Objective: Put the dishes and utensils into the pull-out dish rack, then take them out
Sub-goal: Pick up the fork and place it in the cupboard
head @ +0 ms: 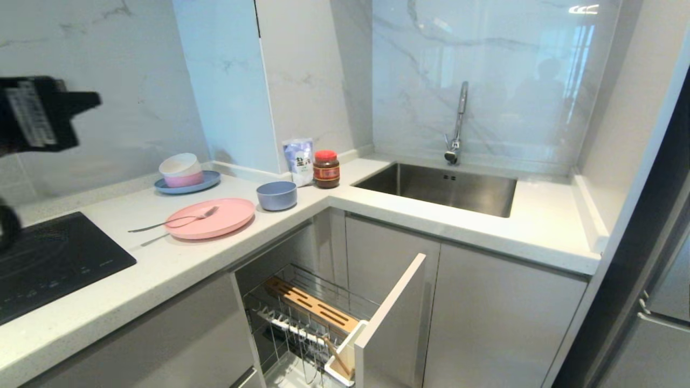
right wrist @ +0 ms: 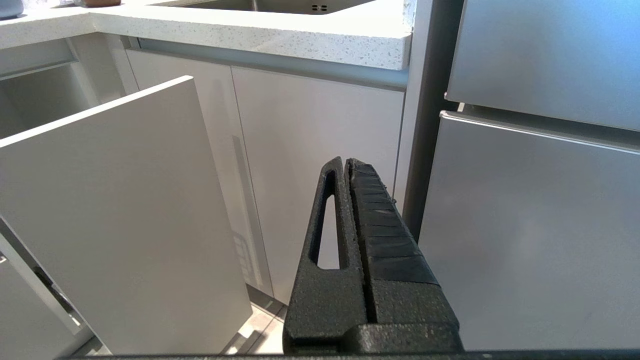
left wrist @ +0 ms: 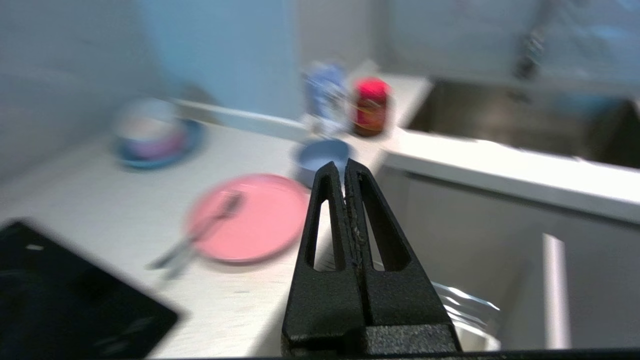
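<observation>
The pink plate (head: 210, 218) lies on the counter with a silver fork (head: 178, 220) across it, handle sticking out past the rim. The blue-grey bowl (head: 276, 195) stands just beyond the plate. Below the counter the pull-out dish rack (head: 302, 291) is drawn out, with its wooden bar (head: 312, 305) and white cutlery box (head: 345, 358) holding wooden chopsticks (head: 337, 353). My left arm (head: 38, 113) is raised at the far left. My left gripper (left wrist: 344, 167) is shut and empty, pointing toward the bowl (left wrist: 320, 155) and plate (left wrist: 250, 217). My right gripper (right wrist: 346, 162) is shut and empty, low before the cabinet doors.
A blue plate (head: 207, 183) carrying white and pink bowls sits at the back. A pouch (head: 298, 159) and a red-lidded jar (head: 326, 168) stand in the corner. The sink (head: 442, 186) and faucet (head: 457, 129) are to the right, a black hob (head: 48, 258) to the left. The rack's front panel (right wrist: 120, 215) juts out.
</observation>
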Robot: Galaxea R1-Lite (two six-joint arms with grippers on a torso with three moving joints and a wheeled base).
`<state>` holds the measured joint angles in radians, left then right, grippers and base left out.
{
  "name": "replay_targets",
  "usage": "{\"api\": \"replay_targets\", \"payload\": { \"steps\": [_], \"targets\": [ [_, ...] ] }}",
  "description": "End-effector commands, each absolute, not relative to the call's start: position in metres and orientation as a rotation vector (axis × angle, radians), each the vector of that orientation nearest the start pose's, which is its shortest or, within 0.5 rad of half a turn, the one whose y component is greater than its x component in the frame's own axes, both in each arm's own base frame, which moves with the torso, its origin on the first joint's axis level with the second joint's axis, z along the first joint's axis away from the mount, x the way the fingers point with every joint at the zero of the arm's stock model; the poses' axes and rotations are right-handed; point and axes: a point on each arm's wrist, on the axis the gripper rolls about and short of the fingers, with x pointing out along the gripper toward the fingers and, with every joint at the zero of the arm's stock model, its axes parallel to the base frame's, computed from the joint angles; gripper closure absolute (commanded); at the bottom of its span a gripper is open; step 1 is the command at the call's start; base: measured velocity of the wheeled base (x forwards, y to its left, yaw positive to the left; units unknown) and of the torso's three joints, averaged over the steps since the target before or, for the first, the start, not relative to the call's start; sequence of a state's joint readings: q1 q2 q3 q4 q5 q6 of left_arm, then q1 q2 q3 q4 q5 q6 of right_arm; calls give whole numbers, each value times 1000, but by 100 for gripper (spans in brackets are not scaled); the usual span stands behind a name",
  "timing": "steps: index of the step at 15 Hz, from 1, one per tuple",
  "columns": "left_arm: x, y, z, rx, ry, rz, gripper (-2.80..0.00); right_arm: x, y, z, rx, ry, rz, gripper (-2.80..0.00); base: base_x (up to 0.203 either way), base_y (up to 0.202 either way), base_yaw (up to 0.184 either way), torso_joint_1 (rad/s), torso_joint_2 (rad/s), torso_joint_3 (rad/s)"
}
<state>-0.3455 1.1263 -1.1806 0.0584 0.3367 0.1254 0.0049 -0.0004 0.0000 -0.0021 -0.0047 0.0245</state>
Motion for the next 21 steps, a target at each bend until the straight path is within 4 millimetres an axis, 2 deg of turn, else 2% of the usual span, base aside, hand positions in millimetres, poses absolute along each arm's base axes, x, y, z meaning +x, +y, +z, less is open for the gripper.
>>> {"api": "replay_targets", "payload": {
  "steps": [1, 3, 6, 9, 11, 12, 14, 19, 21],
  "targets": [
    [80, -6, 364, 129, -123, 139, 0, -23, 0, 75, 25, -6, 0, 0, 0, 0, 0, 0, 0, 0],
    [40, 3, 350, 154, -178, 161, 0, -23, 0, 75, 25, -5, 1, 0, 0, 0, 0, 0, 0, 0],
    [-12, 2, 302, 171, -214, 140, 0, -23, 0, 75, 25, -6, 1, 0, 0, 0, 0, 0, 0, 0],
    [-48, 1, 245, 175, -242, 133, 0, -23, 0, 75, 25, -6, 0, 0, 0, 0, 0, 0, 0, 0],
    [-65, 1, 209, 175, -269, 131, 0, -23, 0, 75, 25, -6, 1, 0, 0, 0, 0, 0, 0, 0],
    [-69, 1, 192, 176, -273, 127, 0, -23, 0, 75, 25, -5, 1, 0, 0, 0, 0, 0, 0, 0],
    [-63, 2, 156, 159, -229, 139, 0, -23, 0, 75, 25, -6, 0, 0, 0, 0, 0, 0, 0, 0],
    [-28, 2, 99, 106, -136, 86, 0, -23, 0, 75, 25, -6, 0, 0, 0, 0, 0, 0, 0, 0],
    [-23, 1, 88, 98, -128, 62, 0, -23, 0, 75, 25, -6, 1, 0, 0, 0, 0, 0, 0, 0]
  ]
}}
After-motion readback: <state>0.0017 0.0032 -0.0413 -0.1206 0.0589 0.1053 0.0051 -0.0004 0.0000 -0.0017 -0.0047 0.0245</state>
